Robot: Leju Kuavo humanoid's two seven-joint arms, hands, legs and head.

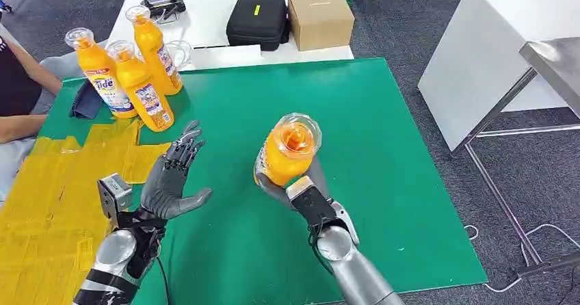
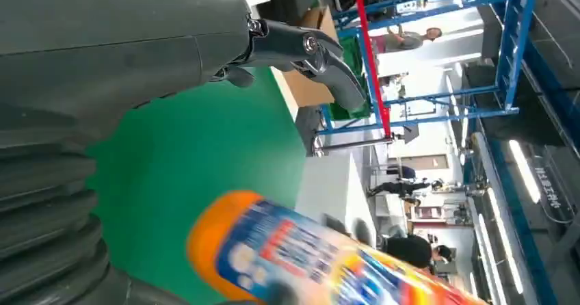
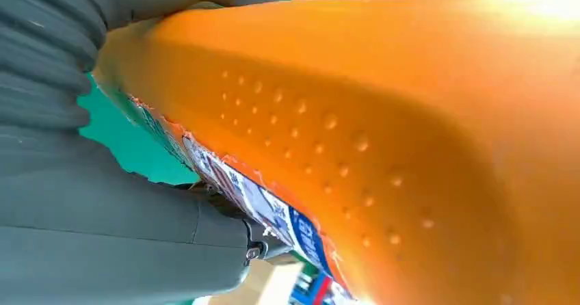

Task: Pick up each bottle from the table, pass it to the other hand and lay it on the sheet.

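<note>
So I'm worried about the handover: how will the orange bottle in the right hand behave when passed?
The orange bottle looks like stiff plastic. Its glossy skin may slip, though raised dots show in the right wrist view. Upright in the right hand, it's tall, so apt to tip.

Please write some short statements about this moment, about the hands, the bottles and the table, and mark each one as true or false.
1. The right hand holds an orange plastic bottle with a clear cap. True.
2. The left hand also grips a bottle. False: it holds nothing, and its fingers are spread.
3. Three more orange bottles stand at the far left corner of the green table mat. True.
4. The yellow sheet already has a bottle lying on it. False: no bottle lies on it.
5. A black case stands beside a brown cardboard box. True.
</note>
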